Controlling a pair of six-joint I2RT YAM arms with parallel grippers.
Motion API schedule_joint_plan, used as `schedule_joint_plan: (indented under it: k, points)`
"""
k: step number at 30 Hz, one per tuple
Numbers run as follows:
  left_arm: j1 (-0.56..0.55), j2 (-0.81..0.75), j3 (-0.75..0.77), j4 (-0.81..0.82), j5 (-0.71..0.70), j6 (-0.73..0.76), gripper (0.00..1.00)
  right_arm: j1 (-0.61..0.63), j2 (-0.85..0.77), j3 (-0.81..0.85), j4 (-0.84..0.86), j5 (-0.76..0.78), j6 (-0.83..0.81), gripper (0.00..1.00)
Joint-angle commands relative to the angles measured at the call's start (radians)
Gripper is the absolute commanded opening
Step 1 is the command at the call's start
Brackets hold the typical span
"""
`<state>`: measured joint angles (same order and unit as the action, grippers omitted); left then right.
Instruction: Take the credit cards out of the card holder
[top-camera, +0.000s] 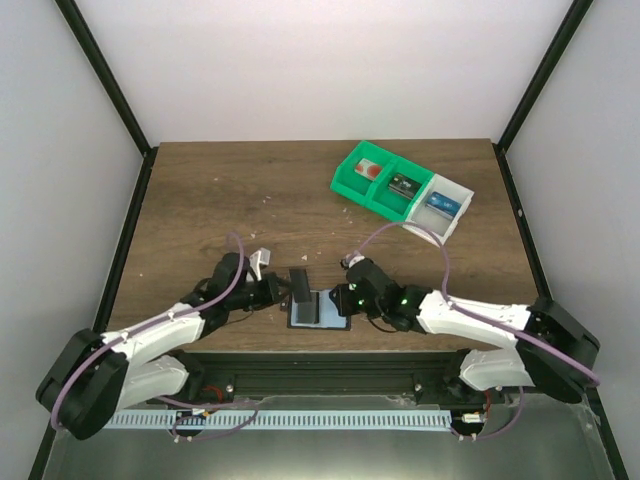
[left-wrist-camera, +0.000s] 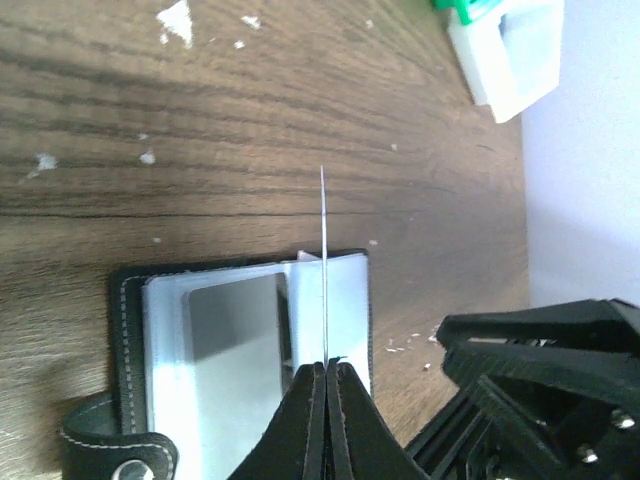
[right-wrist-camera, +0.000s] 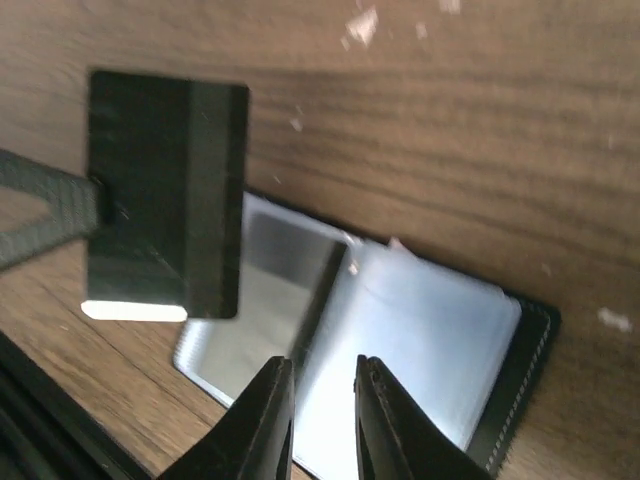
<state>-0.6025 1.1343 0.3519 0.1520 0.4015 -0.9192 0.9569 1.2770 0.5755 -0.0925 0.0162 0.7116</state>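
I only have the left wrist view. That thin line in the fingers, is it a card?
Observer: Yes. The right wrist view shows its face: a black card, pinched by the left gripper over the holder.
Operator: Is the right gripper gripping anything?
Observer: No. The right gripper has its jaws slightly apart with nothing between them, over the holder's pale panel.
Operator: Anything in the bins?
Observer: The top view shows the bins at the table's far right, with one small item in each of three compartments.
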Motion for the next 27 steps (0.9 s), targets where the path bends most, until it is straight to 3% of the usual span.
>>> schedule_joint_plan:
  k: [1, 3, 6, 12, 15, 18, 23, 27]
  points:
    - [0.004, -0.079, 0.005, 0.007, 0.041, 0.065, 0.0, -0.007, -0.083, 0.091, -0.036, 0.062, -0.106, 0.2]
    - [0.004, -0.111, 0.01, -0.001, 0.056, 0.07, 0.0, -0.006, -0.11, 0.121, -0.033, 0.046, -0.125, 0.21]
    - [0.006, -0.141, 0.032, -0.021, 0.099, 0.037, 0.0, -0.005, -0.146, 0.117, 0.058, -0.055, -0.314, 0.24]
    - [0.006, -0.172, 0.037, 0.0, 0.168, 0.038, 0.0, -0.004, -0.276, 0.088, 0.146, 0.046, -0.591, 0.27]
    - [0.008, -0.162, 0.035, 0.001, 0.216, 0.01, 0.0, -0.004, -0.354, 0.037, 0.173, -0.094, -0.677, 0.32]
    - [0.009, -0.136, 0.028, 0.057, 0.322, -0.067, 0.0, 0.008, -0.47, -0.095, 0.246, -0.284, -0.905, 0.36]
    - [0.012, -0.143, 0.02, 0.148, 0.422, -0.186, 0.0, 0.022, -0.628, -0.258, 0.473, -0.222, -0.989, 0.44]
    - [0.016, -0.16, 0.074, 0.083, 0.479, -0.204, 0.0, 0.023, -0.639, -0.288, 0.454, -0.208, -1.115, 0.51]
